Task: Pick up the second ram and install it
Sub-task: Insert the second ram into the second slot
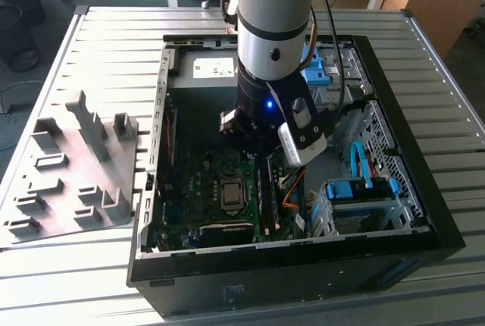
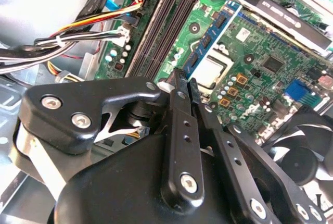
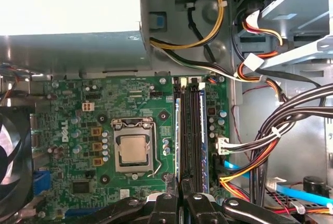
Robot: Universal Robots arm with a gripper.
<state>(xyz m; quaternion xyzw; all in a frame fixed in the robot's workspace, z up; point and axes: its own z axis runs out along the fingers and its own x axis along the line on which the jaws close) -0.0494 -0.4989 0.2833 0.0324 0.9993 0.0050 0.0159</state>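
Pincer (image 2: 185,79) is sitting nearest, clenched, fingertips almost meeting, hanging just over the memory slots (image 3: 191,130) inside the open computer case (image 1: 155,152). Second ram (image 2: 210,40) seems to be standing on edge in the slot beside the processor socket (image 3: 134,150), right under the tips; contact unclear. Seating it well is calling for straight-down, even pressure along the stick, staying clear of the cables (image 3: 270,146).
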